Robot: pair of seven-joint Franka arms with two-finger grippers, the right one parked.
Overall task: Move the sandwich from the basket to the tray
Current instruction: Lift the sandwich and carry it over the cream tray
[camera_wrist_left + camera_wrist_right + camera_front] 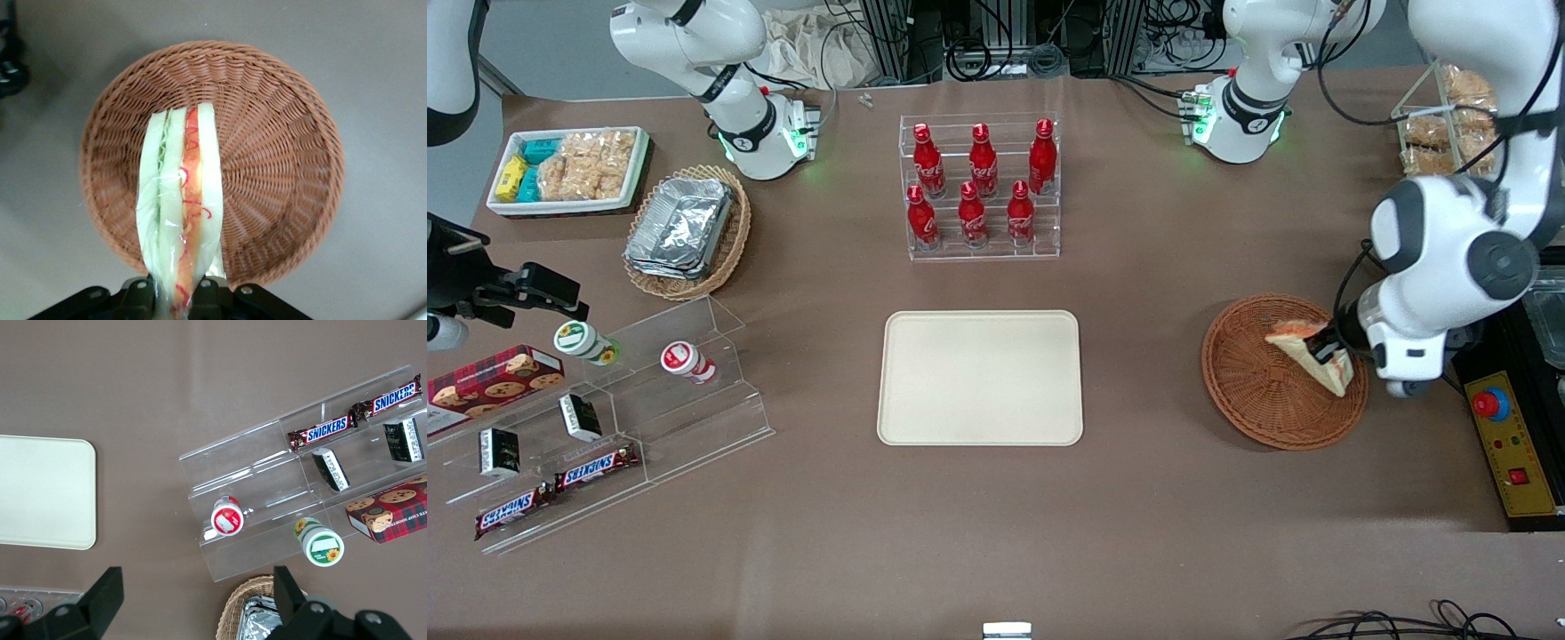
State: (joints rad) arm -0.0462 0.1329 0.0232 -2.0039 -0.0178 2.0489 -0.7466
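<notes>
Wicker basket sits below my end effector, which is clamped on the sandwich lifted just above it; next: carry sideways to the tray.

brown table, tray, basket

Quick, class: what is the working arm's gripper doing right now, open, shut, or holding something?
Gripper: shut on the sandwich, holding it over the basket.
</notes>
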